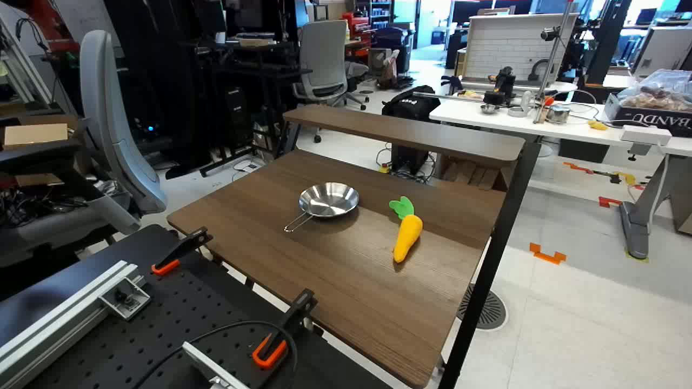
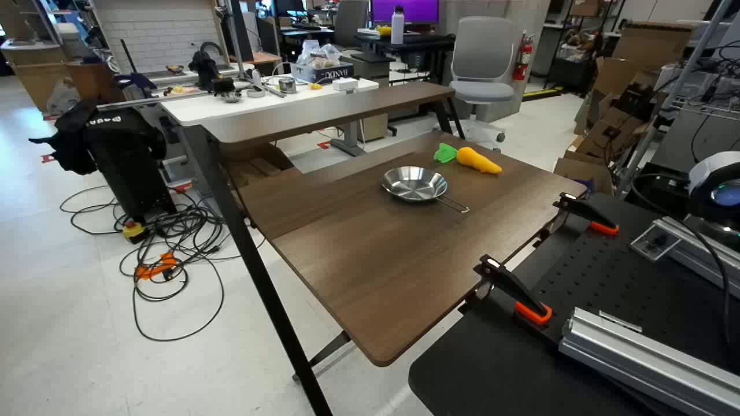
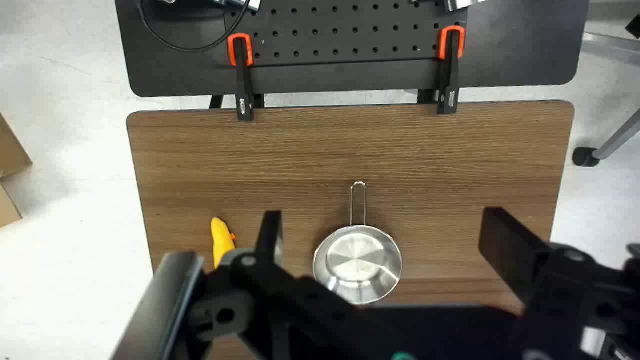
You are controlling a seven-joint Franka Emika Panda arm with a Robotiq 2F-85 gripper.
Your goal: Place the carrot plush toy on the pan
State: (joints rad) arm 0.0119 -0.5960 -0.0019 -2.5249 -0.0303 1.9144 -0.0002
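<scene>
We're tagging the gripper (image 3: 384,227) as released: its fingers (image 3: 269,232) are standing wide apart, the pan (image 1: 328,201) showing between them in the wrist view. The carrot plush toy (image 1: 408,237) is lying on the brown tabletop (image 1: 324,265), near the pan but apart from it, leafy green end pointing toward the raised shelf (image 1: 405,135). The pan is sitting upright, handle pointing toward the black perforated board (image 3: 345,41).

In the way: in the wrist view the gripper's own dark body is hiding the toy's leafy end and nicking the pan's lower rim, so we're reading the toy from both exterior views. The shelf is running along the tabletop's far edge, above its level. Two black-and-orange clamps (image 3: 243,82) are reaching over the opposite edge; a dark cable (image 3: 187,50) is curving beside one.

Around: we're noting a metal rail (image 2: 647,361) on the board's side, a grey chair (image 1: 116,124) near the tabletop, a white table (image 1: 459,112) behind the shelf carrying a BANDU box (image 1: 643,116), a black bag (image 1: 413,105), and tangled cables (image 2: 188,224) lying on the floor outside a black table leg (image 2: 260,277).
</scene>
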